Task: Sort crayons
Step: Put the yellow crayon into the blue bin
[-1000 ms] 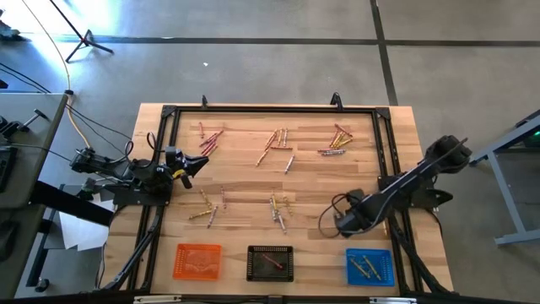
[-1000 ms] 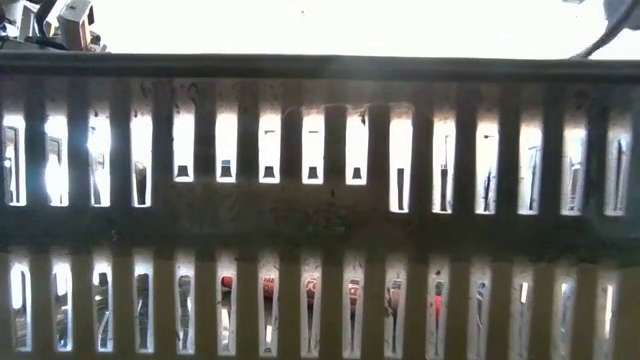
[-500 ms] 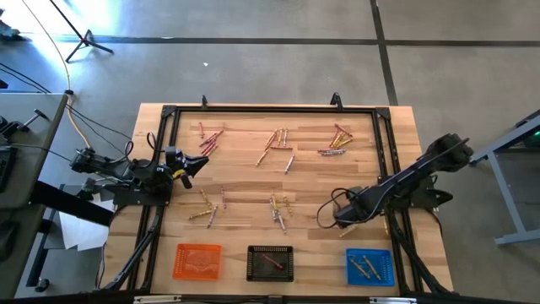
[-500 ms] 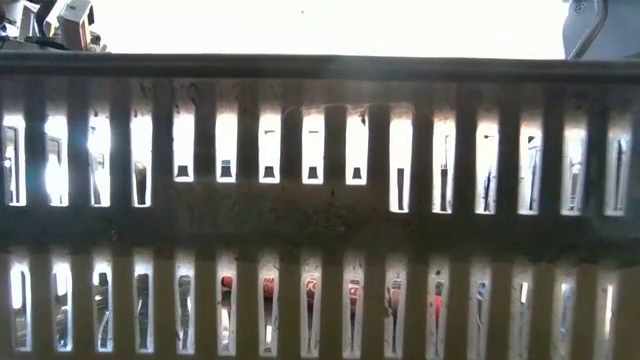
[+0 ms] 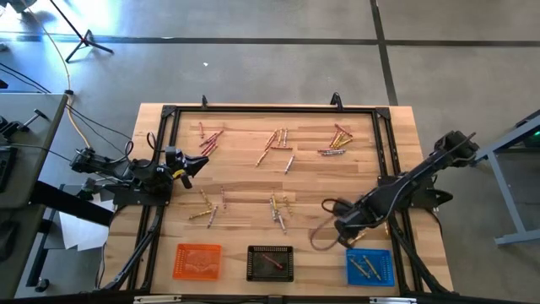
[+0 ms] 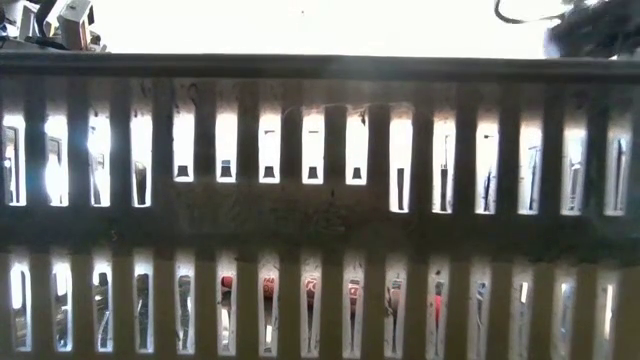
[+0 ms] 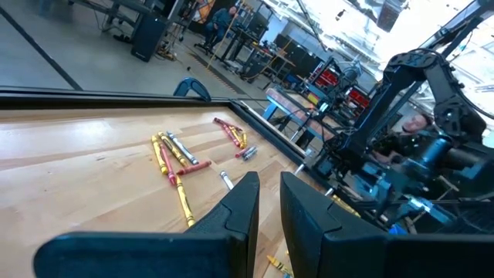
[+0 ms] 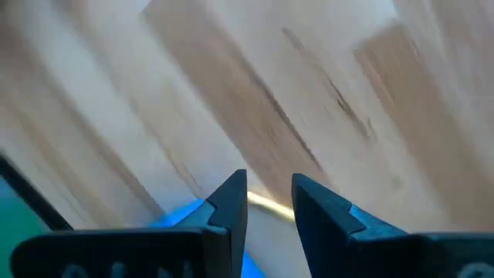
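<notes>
One yellow crayon [image 8: 268, 203] sits clamped in the right pincer [image 8: 269, 202] beside the blue tray [image 5: 369, 267]; left pincer [image 7: 268, 202] idles, nothing between its fingers.

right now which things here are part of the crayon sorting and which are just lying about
Job:
- crayons scattered on the table
- orange tray
- black tray
- blue tray

Lying about:
- papers beside the table
- stand on the floor

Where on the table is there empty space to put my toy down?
Bare wood lies between the back crayon piles and the front crayon piles, and at the left edge near the orange tray. It is crowded by the blue tray, where the right claw hovers.
</notes>
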You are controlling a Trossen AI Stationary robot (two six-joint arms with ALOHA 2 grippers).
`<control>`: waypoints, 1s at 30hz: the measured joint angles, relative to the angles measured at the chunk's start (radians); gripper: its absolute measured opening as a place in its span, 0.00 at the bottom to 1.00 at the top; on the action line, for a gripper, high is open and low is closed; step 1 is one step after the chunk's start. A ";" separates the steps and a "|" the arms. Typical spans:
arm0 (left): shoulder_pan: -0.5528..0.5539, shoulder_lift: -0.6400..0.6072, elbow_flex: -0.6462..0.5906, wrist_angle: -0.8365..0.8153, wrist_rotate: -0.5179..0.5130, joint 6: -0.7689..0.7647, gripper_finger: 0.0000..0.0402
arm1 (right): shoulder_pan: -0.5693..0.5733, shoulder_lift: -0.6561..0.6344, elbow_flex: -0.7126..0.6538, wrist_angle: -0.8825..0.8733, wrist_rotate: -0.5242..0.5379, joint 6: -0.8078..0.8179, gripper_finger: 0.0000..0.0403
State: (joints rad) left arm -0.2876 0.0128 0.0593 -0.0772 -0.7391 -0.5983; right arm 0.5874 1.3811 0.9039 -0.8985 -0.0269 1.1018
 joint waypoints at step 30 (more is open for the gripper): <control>0.000 0.000 0.000 0.000 0.000 0.000 0.11 | 0.105 0.111 -0.004 -0.160 -0.042 0.163 0.23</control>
State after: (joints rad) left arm -0.2875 0.0128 0.0593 -0.0772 -0.7391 -0.5984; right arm 0.6922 1.4923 0.9001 -1.0583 -0.0687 1.2650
